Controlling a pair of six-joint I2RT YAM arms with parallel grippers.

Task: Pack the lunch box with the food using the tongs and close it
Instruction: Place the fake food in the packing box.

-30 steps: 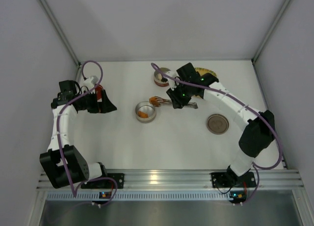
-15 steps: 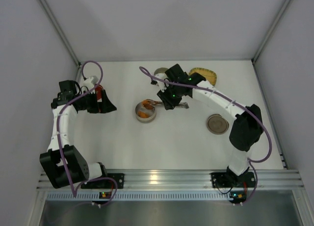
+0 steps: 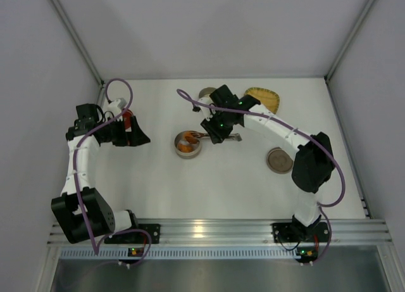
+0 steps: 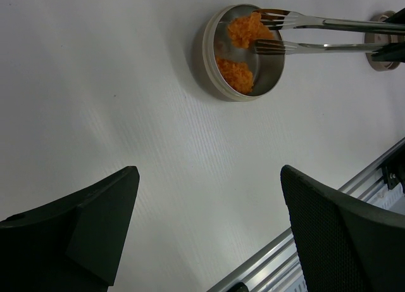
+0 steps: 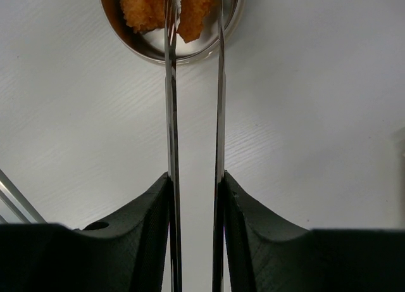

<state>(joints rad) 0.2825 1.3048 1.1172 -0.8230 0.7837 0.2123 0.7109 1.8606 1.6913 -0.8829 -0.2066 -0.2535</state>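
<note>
The lunch box (image 3: 188, 145) is a round metal tin (image 4: 218, 73) standing mid-table. Two orange chunks of food (image 4: 249, 28) (image 4: 235, 75) lie inside it. My right gripper (image 3: 216, 130) (image 5: 195, 185) is shut on the silver tongs (image 5: 171, 114), one arm against each finger. The tongs (image 4: 329, 33) reach left, their forked tips over the tin with the arms slightly apart. One orange chunk (image 5: 196, 10) sits between the tips and another (image 5: 139, 10) lies just left of them. My left gripper (image 3: 136, 135) (image 4: 209, 178) hangs open and empty over bare table, left of the tin.
A round flat lid (image 3: 280, 159) lies to the right of the tin. A yellow woven tray (image 3: 264, 99) sits at the back, and a second tin (image 3: 205, 92) shows partly behind my right arm. White walls close the left, back and right sides.
My right arm has swung left, carrying an orange chunk in the tongs from beside the tin to inside it. The tongs' arms have spread a little. The left arm has not moved.
</note>
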